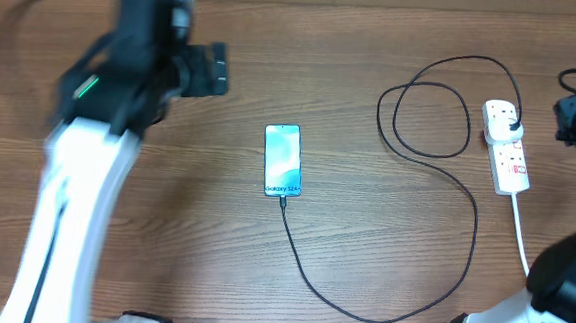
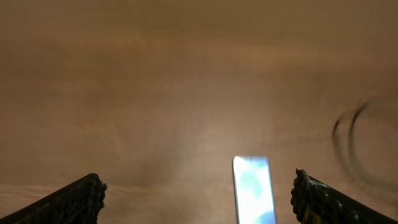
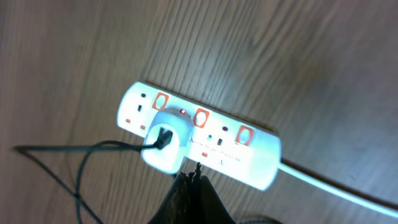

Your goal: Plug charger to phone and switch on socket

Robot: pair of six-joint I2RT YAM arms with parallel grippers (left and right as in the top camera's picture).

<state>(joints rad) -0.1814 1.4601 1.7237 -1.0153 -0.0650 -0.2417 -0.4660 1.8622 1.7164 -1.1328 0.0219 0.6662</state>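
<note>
Now charger cable (image 1: pixel 474 228) links phone (image 1: pixel 282 161) and socket (image 1: pixel 507 147) (adapter (image 3: pixel 166 140) seated); left gripper (image 2: pixel 199 180) jaws spread, right gripper (image 3: pixel 194 177) jaws pressed together.

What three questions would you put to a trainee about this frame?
1. True or false: the black charger cable reaches the bottom edge of the phone.
2. The left fingers are: A) apart, holding nothing; B) closed on the phone; C) closed on the cable.
3. How many red switches show on the power strip in the right wrist view?

Key: 1 true; 2 A; 3 three.
</note>
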